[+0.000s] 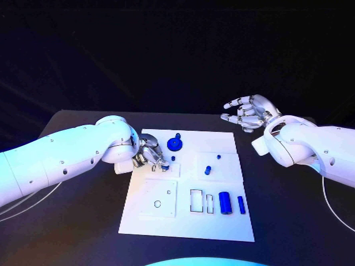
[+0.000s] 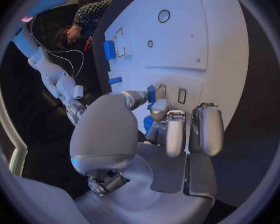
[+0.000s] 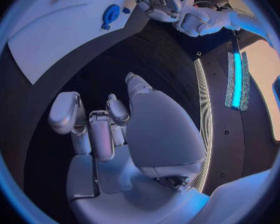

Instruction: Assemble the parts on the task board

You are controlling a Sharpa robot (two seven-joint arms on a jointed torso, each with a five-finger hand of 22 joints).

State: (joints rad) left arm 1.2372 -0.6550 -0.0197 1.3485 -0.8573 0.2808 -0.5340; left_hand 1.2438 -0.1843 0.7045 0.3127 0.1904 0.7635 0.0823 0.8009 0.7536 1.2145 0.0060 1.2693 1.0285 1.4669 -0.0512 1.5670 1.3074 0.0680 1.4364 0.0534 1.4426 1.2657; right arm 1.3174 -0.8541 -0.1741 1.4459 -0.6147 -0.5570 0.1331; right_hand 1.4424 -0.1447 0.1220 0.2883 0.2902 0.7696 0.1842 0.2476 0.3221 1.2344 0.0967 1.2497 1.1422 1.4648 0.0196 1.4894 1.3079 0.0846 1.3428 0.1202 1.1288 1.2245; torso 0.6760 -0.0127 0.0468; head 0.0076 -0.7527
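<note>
The white task board (image 1: 150, 219) lies mid-table. My left hand (image 1: 150, 155) hovers low over the board's far left part, and its thumb and a finger pinch a small blue part (image 2: 151, 93). A round blue part (image 1: 175, 144) stands just beyond that hand. Two small blue pieces (image 1: 209, 169) sit mid-board. A blue cylinder (image 1: 224, 202) and a blue bar (image 1: 241, 205) lie near the front right slots. My right hand (image 1: 246, 113) is raised off the board at the back right, fingers loosely curled and apart, holding nothing. The right wrist view shows the round blue part (image 3: 110, 12) on the board (image 3: 53, 35).
The black table (image 1: 289, 221) surrounds the board, with bare surface on both sides. Empty rectangular slots (image 1: 197, 200) and a raised square plate (image 1: 160, 198) occupy the board's front half. White cables (image 1: 18, 213) trail beside my left arm.
</note>
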